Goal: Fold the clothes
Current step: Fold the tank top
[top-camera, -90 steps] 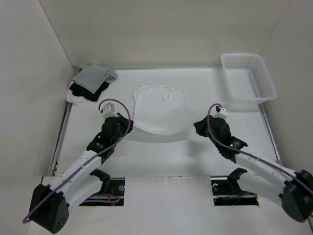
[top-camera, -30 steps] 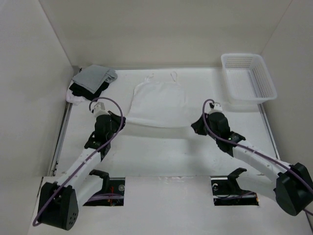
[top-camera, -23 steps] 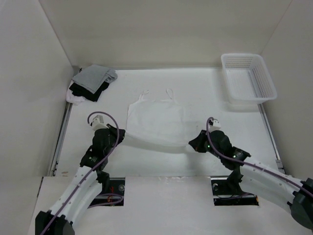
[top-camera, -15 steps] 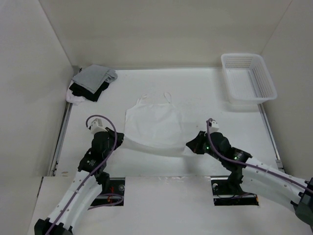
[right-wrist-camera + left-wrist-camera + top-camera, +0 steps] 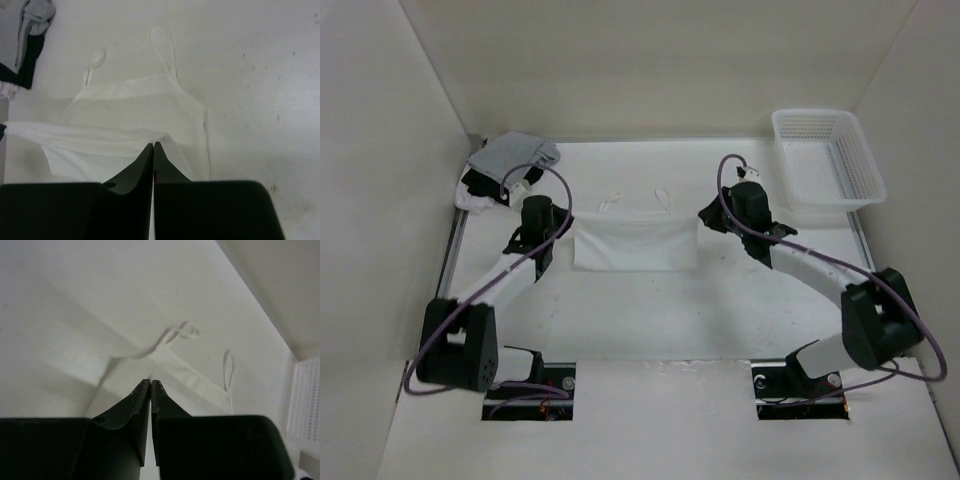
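The clothes [image 5: 634,243] are one thin white garment on the table, doubled over into a short band, with two string straps [image 5: 662,197] lying beyond its far edge. My left gripper [image 5: 566,216] is shut on the lifted hem at the band's left corner. My right gripper [image 5: 704,215] is shut on the hem at the right corner. Between them the hem stretches taut, a little above the table. In the left wrist view the closed jaws [image 5: 150,382] pinch fabric, with the straps [image 5: 180,332] ahead. In the right wrist view the closed jaws [image 5: 153,145] pinch the fold of the garment [image 5: 130,120].
A pile of grey, black and white garments [image 5: 510,160] sits at the far left corner, close to my left arm. A white plastic basket [image 5: 815,113] stands at the far right. White walls enclose the table on the left, far and right sides.
Both arms have swung from the near side toward the far side, carrying the hem up and over the garment. It now lies doubled and shorter. Both grips stayed shut.
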Controlling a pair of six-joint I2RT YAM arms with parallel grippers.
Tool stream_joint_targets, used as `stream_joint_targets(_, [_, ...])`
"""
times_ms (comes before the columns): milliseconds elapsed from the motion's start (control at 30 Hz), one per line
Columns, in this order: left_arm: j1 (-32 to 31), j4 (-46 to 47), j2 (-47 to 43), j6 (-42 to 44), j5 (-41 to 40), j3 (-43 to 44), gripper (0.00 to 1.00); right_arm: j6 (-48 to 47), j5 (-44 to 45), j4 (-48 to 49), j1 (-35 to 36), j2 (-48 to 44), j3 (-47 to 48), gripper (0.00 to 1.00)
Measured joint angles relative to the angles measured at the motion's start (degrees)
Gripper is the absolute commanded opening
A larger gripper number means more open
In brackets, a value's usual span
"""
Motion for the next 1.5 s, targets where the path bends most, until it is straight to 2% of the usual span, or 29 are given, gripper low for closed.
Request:
stream_joint_targets(167, [1.1,7.0,18.4,0.1,-0.5,10.5,0.08,-0.5,-2.7,2.9,-4.5,16.6,11.8,0.06])
stream_joint_targets(233, [1.9,8.6,24.0,0.0,-0.6,13.4,0.14,0.0,-3.7,3.8,-5.9,22.8,16.4,0.08])
stream_joint_targets(267, [2.4,9.4,26.6,-0.1,-0.6,14.6,0.19,0.4,-4.2,4.1,-6.4,25.7,18.6,0.12])
stream_joint_targets(333, [3.1,11.2,30.1,-0.4,-0.6,15.8,0.37,1.5,-4.7,5.0,-7.3,30.3,21.6,0.27])
stream_joint_targets(400, [3.6,12.6,31.7,-0.9,-0.4,15.7,0.48,2.4,-4.7,5.3,-7.6,32.5,22.4,0.41])
stream_joint_targets(467, [3.6,14.5,31.6,-1.1,0.0,15.0,0.48,2.9,-4.2,5.4,-7.4,32.5,21.3,0.47])
stream_joint_targets(567, [2.8,18.2,27.5,-1.1,0.3,9.5,0.42,2.8,-2.6,6.8,-6.1,28.9,16.1,0.48])
stream_joint_targets(633, [1.5,19.0,22.6,-0.8,-0.2,3.8,0.38,3.1,-1.6,8.0,-4.8,24.8,10.8,0.39])
stream_joint_targets(733, [-1.9,19.3,14.3,-0.4,-1.6,-5.2,0.36,4.1,-0.6,9.4,-2.9,18.3,2.9,0.15])
stream_joint_targets(767, [-3.2,18.9,11.7,-0.3,-1.8,-7.7,0.37,4.5,-0.3,9.8,-2.3,16.4,0.6,0.1])
stream_joint_targets(800, [-4.0,18.5,9.5,-0.2,-1.9,-9.9,0.37,4.7,-0.2,10.2,-1.7,14.8,-1.3,0.1])
stream_joint_targets(867, [-5.1,17.2,5.6,-0.1,-2.2,-13.4,0.4,5.5,0.3,10.8,-0.6,11.8,-5.4,0.13])
stream_joint_targets(967, [-5.4,15.2,2.2,-0.1,-2.2,-16.3,0.4,6.3,0.6,11.3,0.7,9.3,-10.1,0.31])
stream_joint_targets(1000, [-5.5,14.6,1.7,-0.1,-2.1,-16.7,0.4,6.5,0.7,11.4,1.0,9.0,-11.2,0.33])
stream_joint_targets(1167, [-5.4,13.3,2.7,-0.2,-1.9,-17.0,0.37,7.7,0.3,13.2,1.6,9.1,-15.6,0.36])
stream_joint_targets(1333, [-5.0,15.5,6.4,-0.6,-1.7,-16.9,0.37,8.9,-1.2,15.9,1.5,9.9,-15.7,0.36])
stream_joint_targets(1500, [-5.0,17.5,7.8,-0.9,-1.6,-16.9,0.31,10.2,-2.3,17.9,1.5,11.6,-15.7,0.31])
